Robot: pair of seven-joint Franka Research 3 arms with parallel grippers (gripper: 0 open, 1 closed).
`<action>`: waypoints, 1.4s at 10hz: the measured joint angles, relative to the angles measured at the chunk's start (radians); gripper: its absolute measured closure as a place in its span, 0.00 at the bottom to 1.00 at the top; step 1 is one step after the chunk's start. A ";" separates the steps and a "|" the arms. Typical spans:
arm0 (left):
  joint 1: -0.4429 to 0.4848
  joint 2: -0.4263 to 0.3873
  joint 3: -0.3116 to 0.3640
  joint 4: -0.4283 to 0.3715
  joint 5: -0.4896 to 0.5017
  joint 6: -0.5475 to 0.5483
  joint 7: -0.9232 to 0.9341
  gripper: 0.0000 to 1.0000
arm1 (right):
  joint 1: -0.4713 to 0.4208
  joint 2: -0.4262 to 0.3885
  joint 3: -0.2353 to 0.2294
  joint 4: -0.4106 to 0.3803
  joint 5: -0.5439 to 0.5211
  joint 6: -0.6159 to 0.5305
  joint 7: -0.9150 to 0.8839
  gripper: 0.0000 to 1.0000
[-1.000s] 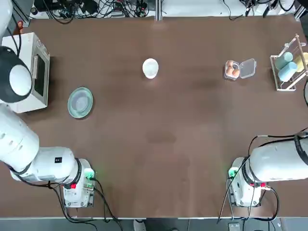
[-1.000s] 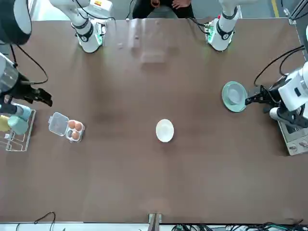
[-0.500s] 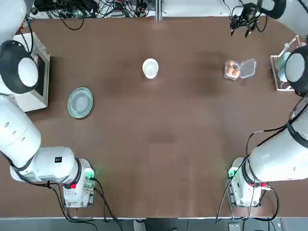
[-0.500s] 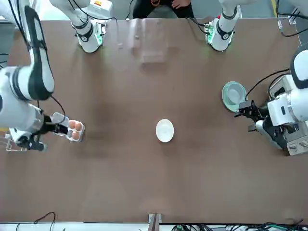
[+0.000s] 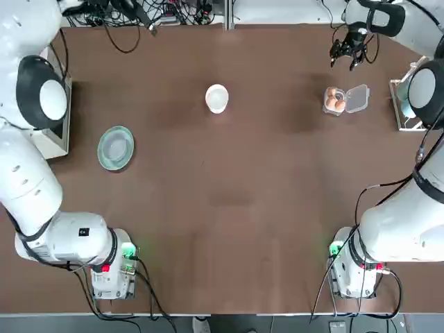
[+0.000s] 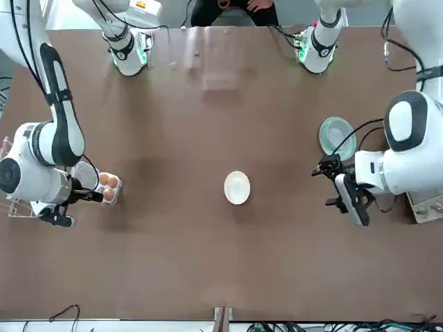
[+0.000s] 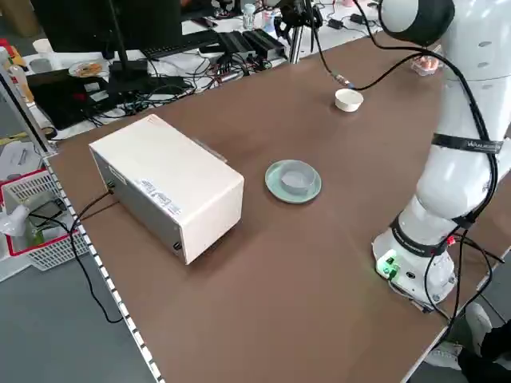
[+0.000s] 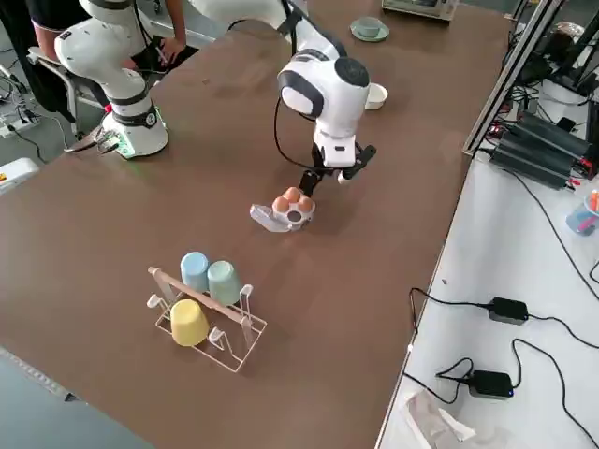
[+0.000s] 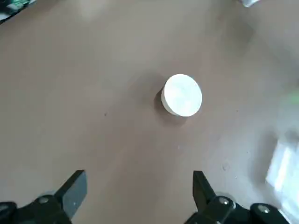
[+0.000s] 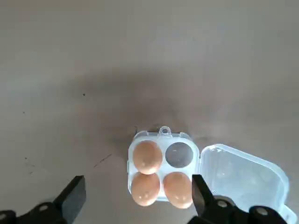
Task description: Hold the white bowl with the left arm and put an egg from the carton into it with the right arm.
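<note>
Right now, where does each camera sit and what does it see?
Top: overhead, looking down; left arm, right arm, white bowl.
Front: across the table, facing both arms.
Left side: raised, over the plate; left arm.
Right side: raised, over the carton; right gripper.
Left wrist: above the white bowl; left gripper, open.
Right wrist: above the carton; right gripper, open.
Shared: top and front both show white bowl and carton.

Clear glossy plastic carton [image 10: 205, 172], smooth matt eggs [image 10: 147, 157], matt brown table [image 5: 236, 201]
</note>
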 joint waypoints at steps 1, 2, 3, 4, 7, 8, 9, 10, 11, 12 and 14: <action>-0.004 0.027 -0.001 -0.004 -0.045 0.037 0.131 0.00 | -0.005 0.001 0.009 -0.033 0.000 0.036 0.000 0.00; -0.013 0.057 -0.002 -0.017 -0.099 0.078 0.273 0.00 | -0.006 0.001 0.011 -0.061 0.000 0.071 0.000 0.00; -0.025 0.085 -0.002 -0.039 -0.146 0.121 0.378 0.00 | -0.007 0.001 0.012 -0.085 0.000 0.105 0.000 0.00; -0.037 0.113 -0.003 -0.057 -0.186 0.158 0.462 0.00 | -0.011 0.001 0.012 -0.104 0.000 0.134 0.000 0.00; -0.072 0.217 -0.004 -0.089 -0.305 0.199 0.732 0.00 | -0.035 0.006 0.012 -0.175 -0.001 0.251 -0.002 0.00; -0.081 0.260 -0.004 -0.095 -0.346 0.244 0.831 0.00 | -0.035 0.009 0.013 -0.192 -0.001 0.267 -0.002 0.00; -0.084 0.305 -0.005 -0.097 -0.403 0.277 0.936 0.00 | -0.035 0.009 0.015 -0.201 -0.001 0.271 -0.002 0.00; -0.086 0.349 -0.004 -0.099 -0.481 0.285 1.020 0.00 | -0.035 0.009 0.017 -0.207 -0.001 0.273 -0.002 0.00; -0.094 0.395 -0.005 -0.100 -0.540 0.286 1.071 0.00 | -0.035 0.009 0.020 -0.214 -0.001 0.273 -0.002 0.00; -0.111 0.435 -0.007 -0.099 -0.565 0.288 1.129 0.00 | -0.035 0.009 0.021 -0.219 -0.001 0.274 -0.002 0.00; -0.156 0.463 -0.009 -0.097 -0.593 0.296 1.211 0.00 | -0.035 0.009 0.022 -0.230 -0.001 0.303 -0.002 0.00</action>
